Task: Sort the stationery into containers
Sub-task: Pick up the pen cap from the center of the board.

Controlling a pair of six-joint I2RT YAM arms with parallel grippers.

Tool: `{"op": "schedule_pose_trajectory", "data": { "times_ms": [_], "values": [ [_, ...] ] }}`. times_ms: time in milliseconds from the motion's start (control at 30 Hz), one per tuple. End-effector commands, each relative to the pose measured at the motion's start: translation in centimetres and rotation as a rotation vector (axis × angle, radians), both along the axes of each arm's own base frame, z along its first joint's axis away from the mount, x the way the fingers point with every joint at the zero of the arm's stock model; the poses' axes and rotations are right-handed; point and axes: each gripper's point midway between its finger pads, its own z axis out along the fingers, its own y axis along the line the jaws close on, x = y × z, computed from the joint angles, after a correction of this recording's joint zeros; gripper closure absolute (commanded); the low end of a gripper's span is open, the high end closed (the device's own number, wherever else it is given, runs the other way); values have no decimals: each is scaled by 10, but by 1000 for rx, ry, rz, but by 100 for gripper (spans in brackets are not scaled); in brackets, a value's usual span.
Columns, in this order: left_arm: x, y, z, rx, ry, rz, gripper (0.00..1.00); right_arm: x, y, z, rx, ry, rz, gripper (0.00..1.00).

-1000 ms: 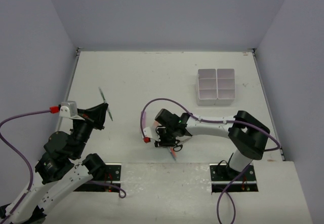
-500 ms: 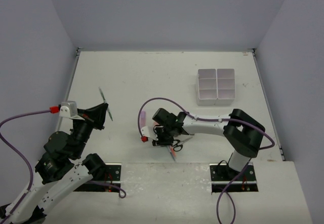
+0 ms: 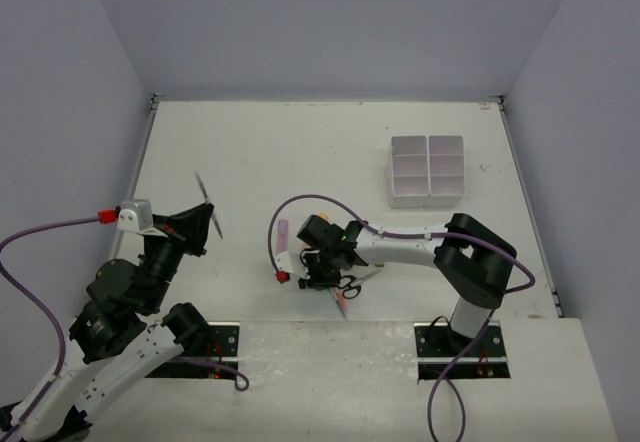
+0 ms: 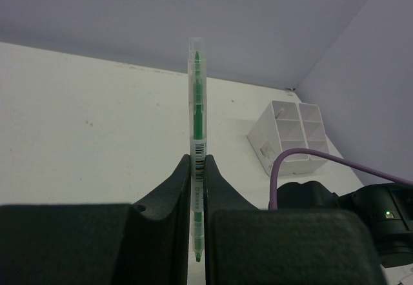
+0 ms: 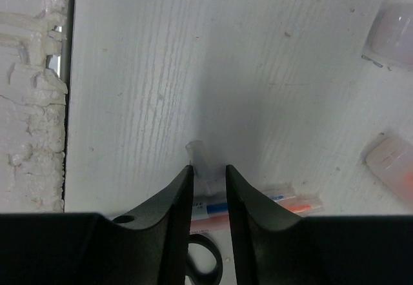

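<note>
— Top view?
— I find the organiser box [image 3: 428,170] at the far right, with the left gripper [image 3: 206,210] well apart from it.
— Left wrist?
— It is clamped on the green pen [image 4: 197,104], which stands upright.
— Right wrist?
— I see the right gripper [image 5: 208,169] narrow, astride a clear pen end [image 5: 195,151]. Whether it pinches, I cannot tell.

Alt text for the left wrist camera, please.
The left gripper is shut on a thin clear-barrelled green pen pointing straight up in the frame. Far right, a white divided plastic organiser box sits on the white table.
</note>
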Motion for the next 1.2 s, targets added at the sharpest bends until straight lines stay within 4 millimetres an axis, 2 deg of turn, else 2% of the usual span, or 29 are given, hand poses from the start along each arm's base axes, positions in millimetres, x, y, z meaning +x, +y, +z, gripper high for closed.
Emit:
{"op": "schedule_pose_trajectory", "data": {
  "times_ms": [0, 200, 333, 467, 567, 700, 767, 800, 867, 900, 933, 1000, 1033, 1067, 1100, 1167],
  "values": [
    [1, 7, 0, 21, -5, 30, 100, -4, 5, -2, -11, 22, 30, 72],
    [1, 7, 0, 22, -4, 30, 100, -4, 2, -4, -46, 24, 29, 83],
    [1, 7, 0, 21, -5, 30, 100, -7, 0, -6, -68, 42, 28, 100],
    [1, 7, 1, 20, -6, 30, 100, -17, 3, -5, -77, 103, 37, 100],
    [1, 7, 1, 18, -6, 30, 100, -30, 5, 6, -56, 178, 56, 100],
    [2, 5, 1, 17, -5, 25, 100, -35, 24, 43, 131, 190, 66, 100],
    [2, 4, 1, 19, -3, 25, 100, -37, 25, 56, 194, 198, 60, 100],
    [2, 4, 1, 19, -3, 24, 100, -37, 27, 68, 240, 201, 56, 100],
    [2, 3, 3, 16, -7, 17, 100, -33, 31, 106, 367, 192, 40, 100],
    [1, 2, 6, 9, -18, 9, 100, -32, 32, 115, 420, 200, 38, 100],
    [0, 2, 7, 3, -26, 3, 100, -36, 31, 137, 497, 205, 46, 100],
    [-1, 2, 11, -9, -40, 0, 100, -39, 21, 158, 600, 192, 37, 100],
    [-1, 2, 10, -9, -40, 0, 100, -34, 18, 186, 707, 143, 27, 100],
    [-1, 2, 10, -9, -37, 0, 100, -27, 17, 202, 779, 111, -3, 100],
    [-1, 1, 10, -9, -36, -2, 100, -21, 11, 209, 827, 75, -49, 100],
    [0, -3, 9, -3, -29, -13, 100, -10, -6, 247, 1000, -25, -159, 100]
  ]
}}
